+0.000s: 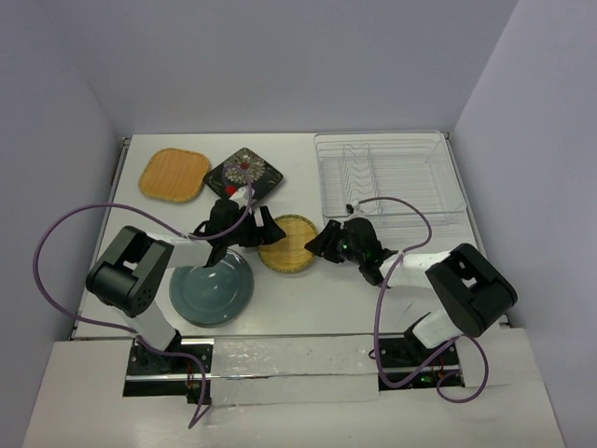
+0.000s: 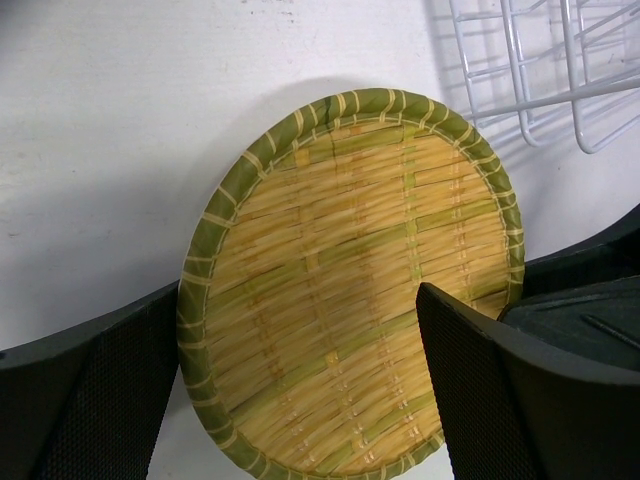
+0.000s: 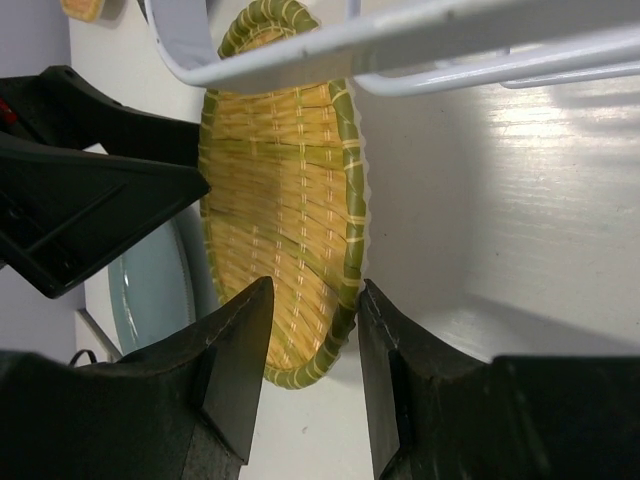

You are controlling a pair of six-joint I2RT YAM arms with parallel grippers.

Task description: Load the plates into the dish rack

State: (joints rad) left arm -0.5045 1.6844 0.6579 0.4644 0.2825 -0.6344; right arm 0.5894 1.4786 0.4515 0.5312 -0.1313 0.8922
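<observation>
The yellow woven plate (image 1: 289, 245) lies mid-table, slightly tilted. My left gripper (image 1: 266, 229) is open at its left edge; in the left wrist view (image 2: 298, 300) the plate (image 2: 350, 280) fills the gap between the wide-apart fingers. My right gripper (image 1: 322, 245) is open at its right edge; in the right wrist view (image 3: 315, 300) the jaws stand either side of the plate's rim (image 3: 345, 250). The teal-grey plate (image 1: 213, 287) sits near left. The black floral plate (image 1: 244, 175) and the orange plate (image 1: 174, 174) lie at the far left. The dish rack (image 1: 390, 177) stands far right and holds no plates.
The rack's white wire frame (image 3: 400, 50) runs close above the right gripper and shows at the top right of the left wrist view (image 2: 540, 70). Purple cables loop from both arms. Walls enclose the table on three sides.
</observation>
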